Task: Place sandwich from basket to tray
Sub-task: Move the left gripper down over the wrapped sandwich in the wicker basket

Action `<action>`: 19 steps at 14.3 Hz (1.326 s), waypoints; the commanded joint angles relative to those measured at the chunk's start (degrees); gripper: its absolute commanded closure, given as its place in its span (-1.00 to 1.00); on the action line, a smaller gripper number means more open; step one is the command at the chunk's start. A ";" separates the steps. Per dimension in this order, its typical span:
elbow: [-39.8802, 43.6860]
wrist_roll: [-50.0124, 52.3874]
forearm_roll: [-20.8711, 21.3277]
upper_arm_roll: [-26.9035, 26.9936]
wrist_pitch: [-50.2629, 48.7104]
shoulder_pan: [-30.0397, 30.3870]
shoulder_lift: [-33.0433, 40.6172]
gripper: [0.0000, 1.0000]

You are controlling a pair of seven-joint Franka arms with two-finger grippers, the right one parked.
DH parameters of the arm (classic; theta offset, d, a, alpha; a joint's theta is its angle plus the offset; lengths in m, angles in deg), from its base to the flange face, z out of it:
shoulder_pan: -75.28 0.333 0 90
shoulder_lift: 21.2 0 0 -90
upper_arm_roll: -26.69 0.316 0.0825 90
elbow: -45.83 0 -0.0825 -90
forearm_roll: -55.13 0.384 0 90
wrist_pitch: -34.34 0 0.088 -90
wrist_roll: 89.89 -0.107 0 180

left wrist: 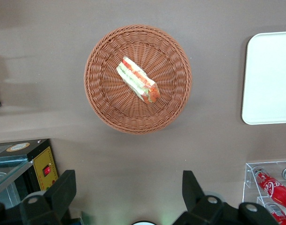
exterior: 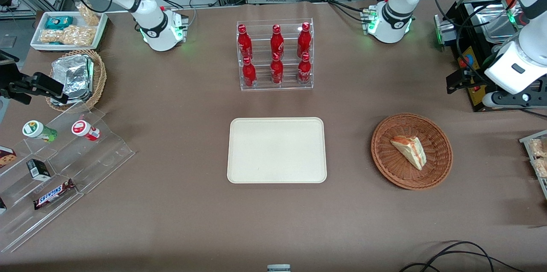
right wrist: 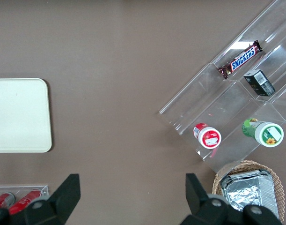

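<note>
The sandwich (exterior: 409, 151) lies in the basket (exterior: 440, 152) on the worktop (exterior: 171, 203), toward the working arm's end, well apart from the tray (exterior: 277, 150). The claw (left wrist: 128, 194) hangs above the worktop near the basket, fingers (left wrist: 63, 190) spread wide, holding nothing.

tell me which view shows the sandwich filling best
The left wrist view: the sandwich lies in the basket with its red and green cut edge facing the camera, the open tool high above the table. The front view shows mostly pale bread. The right wrist view misses it.
</note>
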 commanded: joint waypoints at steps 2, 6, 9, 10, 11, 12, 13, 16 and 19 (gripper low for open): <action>1.79 -0.19 -0.23 0.62 -1.59 -0.49 -0.61 -1.00; 1.52 -0.10 -0.14 0.62 -1.59 -0.58 -0.78 -1.00; 0.82 -0.28 0.04 0.53 -2.55 -0.67 -1.57 -1.00; 0.73 -0.19 0.04 0.53 -2.91 -0.67 -2.27 -1.00; 0.82 -0.19 0.04 0.53 -2.82 -0.67 -3.41 -1.00; 0.73 -0.19 0.39 0.53 -2.47 -0.58 -4.46 -1.00; 0.30 -0.10 0.65 0.53 -2.21 -0.58 -5.78 -1.00; -5.91 -0.10 0.83 0.62 5.92 -0.58 -7.81 -1.00; -16.11 0.07 0.83 0.62 20.51 -0.67 -7.99 -1.00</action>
